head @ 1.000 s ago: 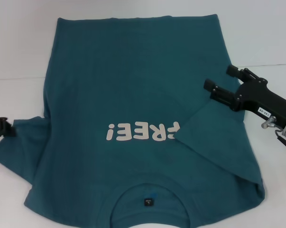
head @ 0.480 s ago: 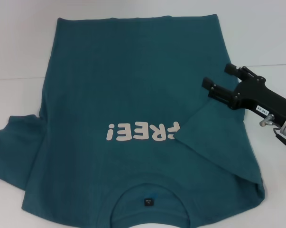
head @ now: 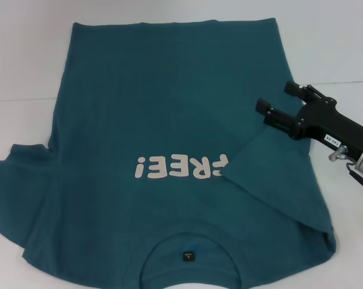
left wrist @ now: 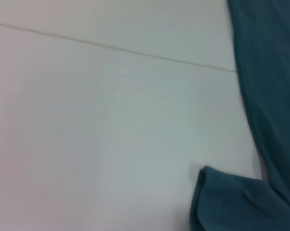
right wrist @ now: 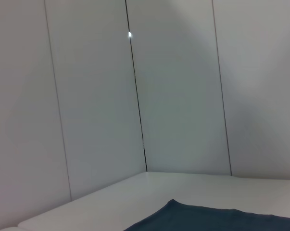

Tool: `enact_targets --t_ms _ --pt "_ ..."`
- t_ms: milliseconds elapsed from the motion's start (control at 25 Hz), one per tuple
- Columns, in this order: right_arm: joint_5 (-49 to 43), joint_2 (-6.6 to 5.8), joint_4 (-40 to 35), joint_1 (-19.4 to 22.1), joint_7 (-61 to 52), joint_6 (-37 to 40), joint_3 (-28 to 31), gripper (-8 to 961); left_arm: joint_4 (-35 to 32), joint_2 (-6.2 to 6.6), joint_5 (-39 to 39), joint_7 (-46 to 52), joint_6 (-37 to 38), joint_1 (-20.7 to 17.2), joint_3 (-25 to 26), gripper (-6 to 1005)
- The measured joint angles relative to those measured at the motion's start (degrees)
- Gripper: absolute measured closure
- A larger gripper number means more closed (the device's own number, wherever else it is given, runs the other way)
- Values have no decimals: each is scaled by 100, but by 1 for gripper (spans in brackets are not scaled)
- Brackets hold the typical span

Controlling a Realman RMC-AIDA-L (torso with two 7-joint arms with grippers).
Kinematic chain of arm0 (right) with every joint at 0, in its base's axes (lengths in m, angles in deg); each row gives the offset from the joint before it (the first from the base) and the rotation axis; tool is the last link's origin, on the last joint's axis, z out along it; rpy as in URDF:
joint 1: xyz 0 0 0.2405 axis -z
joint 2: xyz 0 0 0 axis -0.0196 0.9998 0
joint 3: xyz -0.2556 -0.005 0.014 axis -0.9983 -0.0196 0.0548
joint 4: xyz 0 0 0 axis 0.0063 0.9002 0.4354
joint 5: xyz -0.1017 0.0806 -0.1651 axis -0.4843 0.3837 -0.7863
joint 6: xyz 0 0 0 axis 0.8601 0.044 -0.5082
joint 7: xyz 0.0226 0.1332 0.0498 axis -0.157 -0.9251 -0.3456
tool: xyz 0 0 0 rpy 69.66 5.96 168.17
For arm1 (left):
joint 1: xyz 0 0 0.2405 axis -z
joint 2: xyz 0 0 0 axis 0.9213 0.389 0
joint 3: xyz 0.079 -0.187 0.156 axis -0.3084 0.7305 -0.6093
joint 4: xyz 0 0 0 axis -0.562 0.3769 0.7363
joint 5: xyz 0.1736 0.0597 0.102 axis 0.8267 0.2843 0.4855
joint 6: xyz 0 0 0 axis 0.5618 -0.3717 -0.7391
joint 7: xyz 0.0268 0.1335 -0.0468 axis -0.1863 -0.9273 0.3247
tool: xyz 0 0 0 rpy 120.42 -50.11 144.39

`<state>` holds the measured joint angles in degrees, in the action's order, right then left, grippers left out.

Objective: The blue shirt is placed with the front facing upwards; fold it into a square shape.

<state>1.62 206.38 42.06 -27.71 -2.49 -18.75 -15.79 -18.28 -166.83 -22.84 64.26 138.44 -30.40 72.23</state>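
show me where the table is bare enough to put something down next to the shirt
Bare table lies on the robot's left of the blue shirt, from the far edge down to the spread left sleeve. A narrower bare strip runs beyond the far hem. The right side is crowded: the right gripper hangs open over the shirt's edge above the folded-in right sleeve.

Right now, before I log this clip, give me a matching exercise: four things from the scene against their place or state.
Things:
1. right sleeve
2. left sleeve
3. neck label
4. right end effector

States:
A. spread flat on the table
B. open, above the shirt's edge
C. folded inward, covering the start of the lettering
D. inside the collar, nearest the robot

Pairs: 1-C, 2-A, 3-D, 4-B
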Motion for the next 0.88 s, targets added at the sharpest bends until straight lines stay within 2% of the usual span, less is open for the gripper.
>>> enact_targets --t_ms 640,880 --pt "0 0 6 -9 -2 0 2 35 -250 108 65 46 -466 214 0 953" --pt "0 0 6 -8 -3 -10 7 35 -238 100 52 73 -278 302 -15 953"
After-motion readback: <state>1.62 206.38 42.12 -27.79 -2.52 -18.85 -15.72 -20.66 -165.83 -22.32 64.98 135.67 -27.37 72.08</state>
